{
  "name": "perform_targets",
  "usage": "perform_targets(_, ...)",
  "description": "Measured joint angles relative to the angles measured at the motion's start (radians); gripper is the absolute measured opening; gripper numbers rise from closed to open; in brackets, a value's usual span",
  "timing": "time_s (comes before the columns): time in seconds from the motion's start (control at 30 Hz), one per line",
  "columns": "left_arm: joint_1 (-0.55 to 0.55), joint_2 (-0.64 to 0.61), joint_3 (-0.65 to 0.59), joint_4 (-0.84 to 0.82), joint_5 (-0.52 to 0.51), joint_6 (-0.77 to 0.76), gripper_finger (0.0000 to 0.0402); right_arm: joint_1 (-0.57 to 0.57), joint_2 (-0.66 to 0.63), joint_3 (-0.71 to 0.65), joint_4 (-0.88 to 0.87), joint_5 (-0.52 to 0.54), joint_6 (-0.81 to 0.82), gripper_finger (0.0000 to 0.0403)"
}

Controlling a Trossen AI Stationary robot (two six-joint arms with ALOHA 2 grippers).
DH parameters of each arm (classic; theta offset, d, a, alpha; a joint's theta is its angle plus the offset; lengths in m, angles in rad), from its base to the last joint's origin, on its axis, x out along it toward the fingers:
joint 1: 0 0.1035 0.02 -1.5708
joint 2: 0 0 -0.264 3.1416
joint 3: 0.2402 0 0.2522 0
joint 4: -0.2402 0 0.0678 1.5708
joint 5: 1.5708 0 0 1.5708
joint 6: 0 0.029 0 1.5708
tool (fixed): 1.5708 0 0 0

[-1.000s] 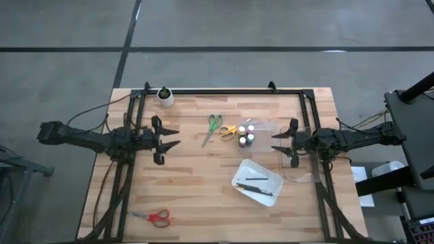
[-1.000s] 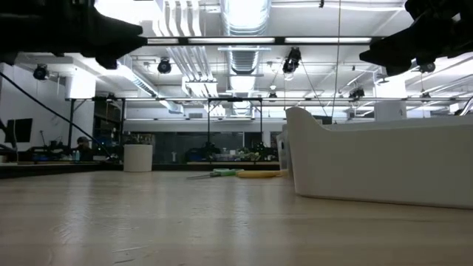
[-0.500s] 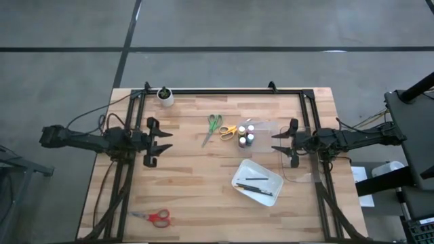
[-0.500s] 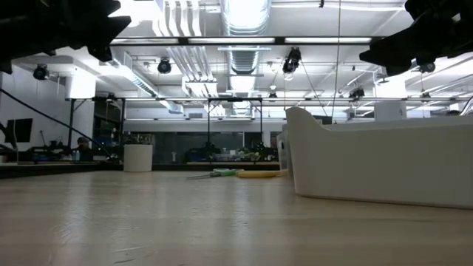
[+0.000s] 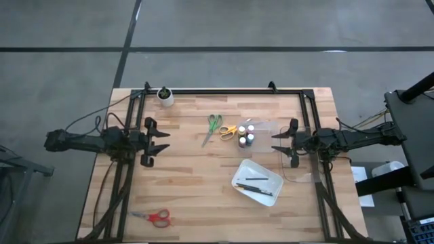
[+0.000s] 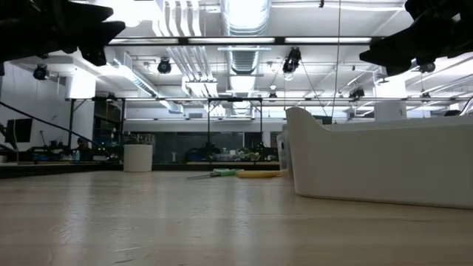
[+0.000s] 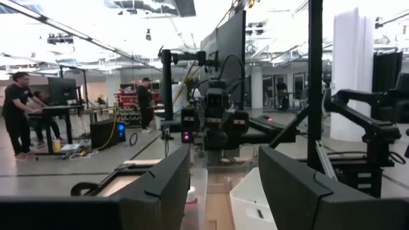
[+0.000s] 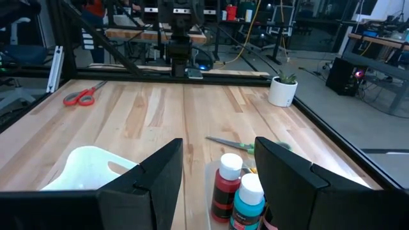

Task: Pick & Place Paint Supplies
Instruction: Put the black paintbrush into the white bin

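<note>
Wood-slat table point(image 5: 196, 183), glossy rect. white tray point(image 5: 257, 182).

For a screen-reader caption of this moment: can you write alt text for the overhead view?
Two dark robot arms hover with open grippers, left gripper and right gripper, over a pale wooden table. Between them lie green-handled scissors, yellow-handled scissors, a cluster of small paint bottles and a white rectangular tray holding thin dark brushes. Red-handled scissors lie near the front-left corner.
</note>
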Motion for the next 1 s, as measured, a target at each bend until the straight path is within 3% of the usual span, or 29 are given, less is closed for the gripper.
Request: perform_targets(1.0,0.01,-0.013,-0.006,-0.109,-0.014,-0.023,0.0187,0.0,0.0,0.0,0.0,0.0,0.0,0.0191)
